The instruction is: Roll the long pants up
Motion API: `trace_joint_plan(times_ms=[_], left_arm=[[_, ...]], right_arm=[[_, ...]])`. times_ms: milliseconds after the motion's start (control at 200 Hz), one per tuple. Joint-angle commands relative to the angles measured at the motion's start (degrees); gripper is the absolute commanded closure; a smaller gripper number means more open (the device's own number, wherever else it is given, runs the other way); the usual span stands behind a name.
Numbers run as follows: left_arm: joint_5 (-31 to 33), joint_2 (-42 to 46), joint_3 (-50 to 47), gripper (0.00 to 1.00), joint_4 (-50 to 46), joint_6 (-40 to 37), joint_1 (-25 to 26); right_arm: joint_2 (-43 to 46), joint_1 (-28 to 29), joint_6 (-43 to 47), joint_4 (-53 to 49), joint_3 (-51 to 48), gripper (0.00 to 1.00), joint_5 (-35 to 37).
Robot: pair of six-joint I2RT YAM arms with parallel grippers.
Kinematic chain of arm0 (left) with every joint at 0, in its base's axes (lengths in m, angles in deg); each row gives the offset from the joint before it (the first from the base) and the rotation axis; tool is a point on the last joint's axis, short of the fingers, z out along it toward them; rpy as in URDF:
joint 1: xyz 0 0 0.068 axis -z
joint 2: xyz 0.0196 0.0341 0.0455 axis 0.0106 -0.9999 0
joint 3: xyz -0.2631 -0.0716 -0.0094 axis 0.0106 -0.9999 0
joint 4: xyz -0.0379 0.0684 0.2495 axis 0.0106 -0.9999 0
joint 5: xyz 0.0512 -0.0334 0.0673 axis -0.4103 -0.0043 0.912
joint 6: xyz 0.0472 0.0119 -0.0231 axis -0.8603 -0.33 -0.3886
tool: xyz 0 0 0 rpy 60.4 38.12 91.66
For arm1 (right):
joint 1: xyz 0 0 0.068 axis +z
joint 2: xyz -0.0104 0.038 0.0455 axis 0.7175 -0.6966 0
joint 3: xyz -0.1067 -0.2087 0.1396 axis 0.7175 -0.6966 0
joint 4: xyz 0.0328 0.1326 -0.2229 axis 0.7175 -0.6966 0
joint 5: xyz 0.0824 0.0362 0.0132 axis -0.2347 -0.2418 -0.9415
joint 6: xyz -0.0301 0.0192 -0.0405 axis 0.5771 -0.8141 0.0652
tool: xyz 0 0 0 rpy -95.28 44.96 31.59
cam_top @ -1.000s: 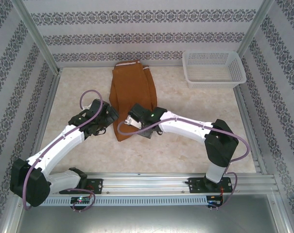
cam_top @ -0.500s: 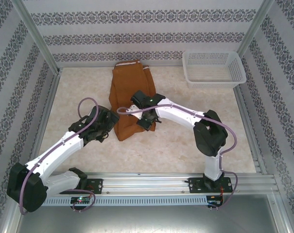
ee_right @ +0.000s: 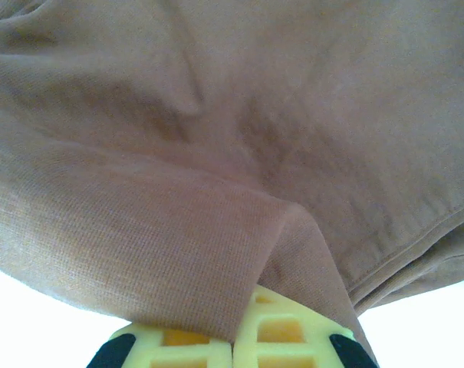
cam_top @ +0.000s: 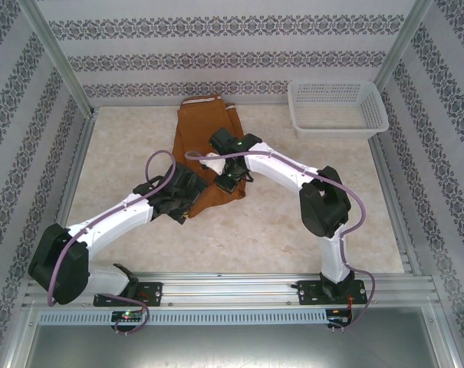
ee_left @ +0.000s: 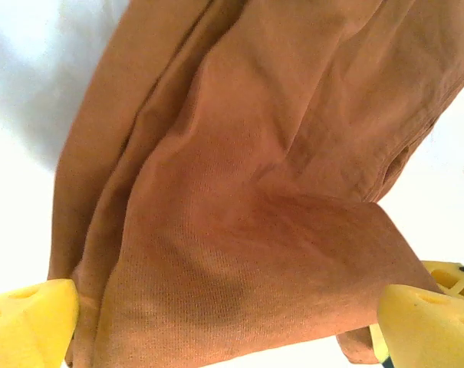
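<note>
The long pants (cam_top: 202, 130) are rust-brown and lie at the back middle of the table, their pale striped waistband (cam_top: 200, 100) toward the far wall. The near end is folded back over the cloth. My right gripper (cam_top: 230, 181) is over the pants' right side. Its yellow fingers (ee_right: 281, 330) are pressed together, shut on a folded edge of the pants (ee_right: 216, 253). My left gripper (cam_top: 184, 196) rests at the near left end of the garment. It stands wide open with brown cloth (ee_left: 239, 253) spread between its two yellow fingertips (ee_left: 28, 322).
A white plastic basket (cam_top: 337, 107) stands at the back right corner. Patterned walls and metal posts close in the table on three sides. A metal rail (cam_top: 232, 290) carrying both arm bases runs along the near edge.
My right gripper has moved toward the back wall with the pants' near end, shortening the garment. My left arm has swung right, onto the near left end of the pants.
</note>
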Motion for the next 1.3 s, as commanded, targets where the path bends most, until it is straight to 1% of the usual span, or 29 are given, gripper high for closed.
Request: trace_joint_plan(times_ms=[0,225,335,610,699,749,869,989,1074,1199,1294], left_arm=[[-0.51,0.21,1.26,0.00,0.25,5.21,1.36],[1.66,3.48,1.41,0.00,-6.15,9.39,2.26],[4.53,5.91,0.39,0.00,-8.11,11.95,3.63],[7.31,7.20,-4.79,0.00,-4.49,18.71,6.00],[9.59,6.77,-5.55,0.00,-4.94,20.17,6.78],[11.19,6.80,-7.02,0.00,-2.87,21.57,7.06],[17.72,8.18,-11.12,0.00,3.60,24.62,7.07],[22.85,9.19,-11.83,0.00,4.14,26.21,7.08],[24.03,8.61,-12.37,0.00,6.48,27.33,7.08],[23.13,7.73,-13.86,0.00,12.63,29.11,7.17],[22.56,7.46,-14.41,0.00,15.01,30.89,7.35]], right_arm=[[-1.02,-1.27,0.17,-0.27,2.13,1.00,-1.30],[-0.84,-2.31,-0.15,1.11,1.11,1.00,-1.37],[-1.20,-2.67,-0.50,2.02,1.13,1.00,-1.83],[-1.99,-2.76,-0.39,2.24,2.31,1.00,-1.93],[-1.92,-2.89,-0.41,2.27,2.57,1.00,-1.89],[-1.74,-2.84,-0.52,2.49,2.52,1.00,-2.09],[-1.42,-2.90,-0.88,2.54,2.18,1.00,-2.53],[-0.77,-2.76,-0.88,2.50,1.38,1.00,-2.17],[-0.58,-2.83,-0.87,2.39,1.36,1.00,-1.75],[-0.58,-2.79,-0.84,1.93,1.84,1.00,-1.58],[-0.62,-2.80,-0.93,1.82,1.96,1.00,-1.44]])
